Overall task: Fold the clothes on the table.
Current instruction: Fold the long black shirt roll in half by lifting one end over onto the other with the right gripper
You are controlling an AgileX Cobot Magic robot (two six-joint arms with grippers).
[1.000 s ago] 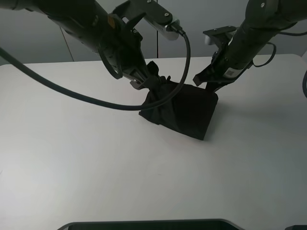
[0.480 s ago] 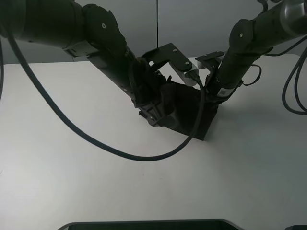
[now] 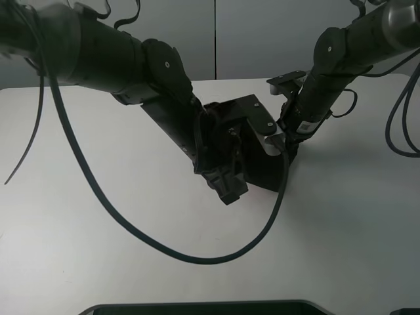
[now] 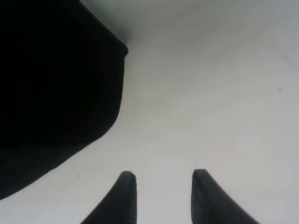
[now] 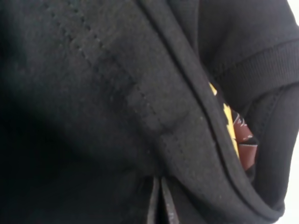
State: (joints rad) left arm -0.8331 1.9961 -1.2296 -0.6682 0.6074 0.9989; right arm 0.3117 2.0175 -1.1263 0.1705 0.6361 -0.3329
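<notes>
One black T-shirt [image 4: 51,74] on white table [image 4: 210,93]

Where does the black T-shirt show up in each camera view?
Exterior high: black T-shirt at centre, mostly hidden by the left arm.
Left wrist: dark mass along one side.
Right wrist: fills nearly the whole frame.
Shared landmark: the white table beside the shirt's edge.

Over past the far edge, 2 grey wall panels [image 3: 262,33] meet at a vertical seam; a dark, flat shape [image 3: 203,308] lies along the near edge.
</notes>
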